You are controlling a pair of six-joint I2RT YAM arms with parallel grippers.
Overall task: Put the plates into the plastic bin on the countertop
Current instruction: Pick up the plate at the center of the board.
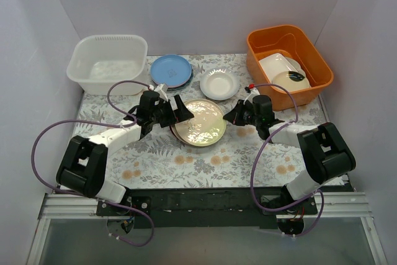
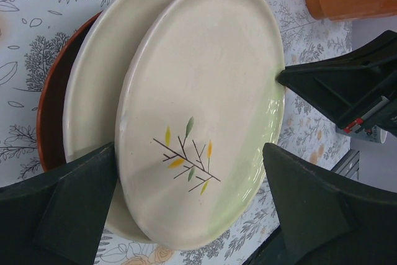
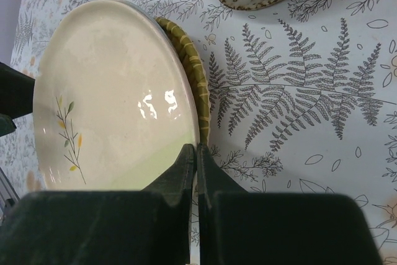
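A stack of plates sits mid-countertop [image 1: 186, 161]. On top is a cream plate with a leaf sprig [image 1: 205, 122] [image 2: 205, 91] [image 3: 115, 97], its right side raised. Under it I see another cream plate [image 2: 99, 79], a red plate [image 2: 53, 116] and a yellow-green plate [image 3: 192, 72]. My right gripper [image 1: 231, 116] [image 3: 197, 150] is shut on the top plate's right rim. My left gripper [image 1: 180, 113] [image 2: 189, 159] is open, one finger on each side of the plate's left edge. The translucent white plastic bin [image 1: 110, 39] stands empty at the back left.
A blue plate [image 1: 171, 70] lies beside the bin and a small white scalloped plate [image 1: 219, 84] right of it. An orange tub [image 1: 254, 66] at the back right holds a white rectangular dish [image 1: 276, 63] and a cream dish with a black blob [image 1: 291, 80]. White walls enclose three sides.
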